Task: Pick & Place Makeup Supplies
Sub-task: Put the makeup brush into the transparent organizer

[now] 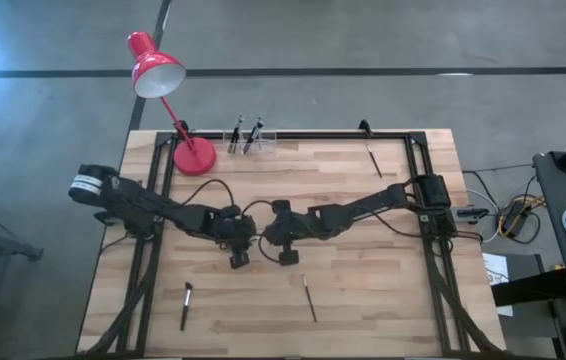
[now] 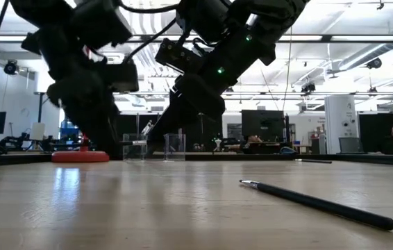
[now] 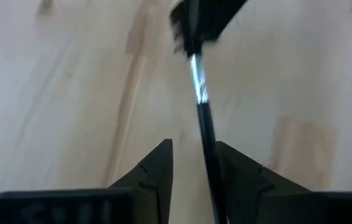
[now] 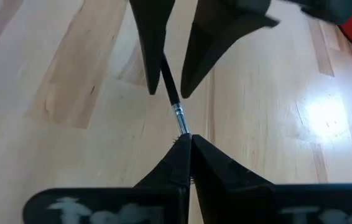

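Note:
Both arms meet over the middle of the table. My right gripper is shut on the bristle end of a thin dark makeup brush. The brush points straight out at my left gripper. That gripper is open, with one finger on each side of the dark handle. Other brushes lie flat on the wood near the front and at the far right. Two more stand in a clear holder. My right gripper pinches the brush at its bristle end, just behind the silver ferrule, at the fingertips. The brush runs on in line with the fingers and is clear of the table. My left gripper: the handle runs close along one finger; whether they touch, I cannot tell.
A red desk lamp has its base at the far left and its head beyond the table's edge. A black frame runs along the far and side edges. In the low view a loose brush lies near the front.

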